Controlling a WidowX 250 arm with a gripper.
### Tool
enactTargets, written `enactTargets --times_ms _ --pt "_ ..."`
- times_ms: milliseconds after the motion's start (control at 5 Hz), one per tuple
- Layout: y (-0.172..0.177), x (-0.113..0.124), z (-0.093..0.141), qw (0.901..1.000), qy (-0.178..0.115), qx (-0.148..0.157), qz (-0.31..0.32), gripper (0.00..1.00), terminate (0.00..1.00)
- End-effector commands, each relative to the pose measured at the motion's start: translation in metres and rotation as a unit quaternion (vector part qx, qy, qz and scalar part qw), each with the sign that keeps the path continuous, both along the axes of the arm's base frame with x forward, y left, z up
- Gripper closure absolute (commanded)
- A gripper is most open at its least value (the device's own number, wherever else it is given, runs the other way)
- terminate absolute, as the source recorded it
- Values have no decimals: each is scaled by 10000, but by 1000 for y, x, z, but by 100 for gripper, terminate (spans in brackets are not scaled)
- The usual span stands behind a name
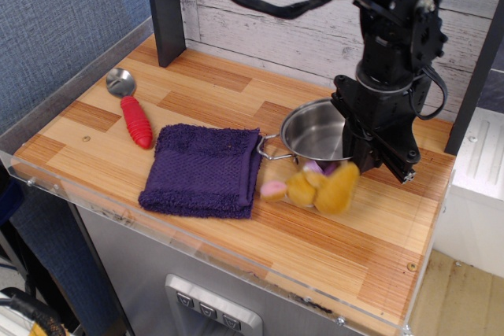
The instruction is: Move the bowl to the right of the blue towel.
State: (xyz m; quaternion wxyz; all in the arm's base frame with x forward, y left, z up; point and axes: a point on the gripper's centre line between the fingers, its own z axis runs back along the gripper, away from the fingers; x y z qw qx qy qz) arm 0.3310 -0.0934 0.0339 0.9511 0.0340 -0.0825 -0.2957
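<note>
Bowl (313, 133): shiny steel, two small loop handles, sits just right of the blue towel (203, 169). Its left loop handle reaches the towel's upper right corner, touching or nearly so; cannot tell which. Whether the base rests on the wood or hangs a little above it is not clear, since the toy covers the lower front. Bowl upright, or nearly so, inside looks empty.

Gripper (370, 143): black, comes down from above and clamps the bowl's right rim; jaws closed on the rim wall, right side of the bowl hidden behind them.

Yellow plush toy (319, 187): right of the towel, directly in front of the bowl and against its lower front; blurred, pink ear or foot pointing toward the towel's right edge.

Towel: folded, roughly square, dark purple-blue, flat on the wooden table (197, 92), near the front edge.

Spoon (131, 111): left of the towel, red ribbed handle lying just beside the towel's upper left corner, metal scoop farther back and left.

Dark post (164, 9): well behind the towel, back left
</note>
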Motion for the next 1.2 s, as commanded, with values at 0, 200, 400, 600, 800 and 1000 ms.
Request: enactTargets --times_ms 0,200,400,600,800,1000 --pt "-1 4 6 9999 -132 46 54 100 0" --pt "1 -1 9 9999 -65 97 74 0 0" --pt "3 -5 11 9999 -62 120 101 0 0" --pt "5 -4 16 9998 -90 96 126 0 0" --pt "10 -1 27 9996 -200 68 200 0 0" --pt "18 5 54 9985 -466 -194 189 0 0"
